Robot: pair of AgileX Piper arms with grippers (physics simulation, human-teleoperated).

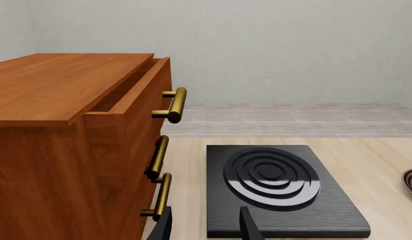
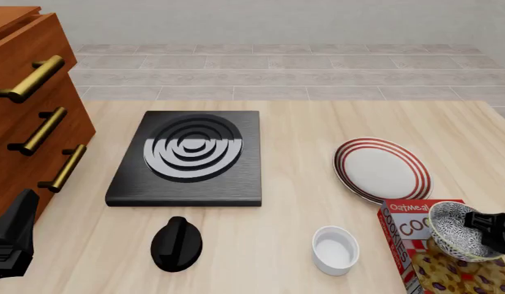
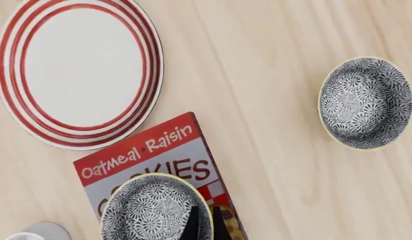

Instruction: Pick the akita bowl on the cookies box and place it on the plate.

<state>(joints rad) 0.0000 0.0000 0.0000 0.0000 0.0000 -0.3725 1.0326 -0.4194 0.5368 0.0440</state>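
Black-and-white speckled, the akita bowl (image 2: 459,236) sits tilted above the cookies box (image 2: 428,257) at the table's near right edge, its rim pinched between the closed fingers of the right gripper (image 3: 204,224). Just beyond the box lies the plate (image 2: 381,169), bare. A second speckled bowl (image 3: 365,103) rests on the table (image 2: 310,128) apart. The left gripper (image 1: 207,225) hangs open near the stove plate (image 1: 279,187), holding nothing.

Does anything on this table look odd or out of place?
The top drawer of the wooden cabinet stands partly open. A speckled akita bowl sits on the cookies box, gripped at its rim by the right gripper. Nothing looks spilled or broken.
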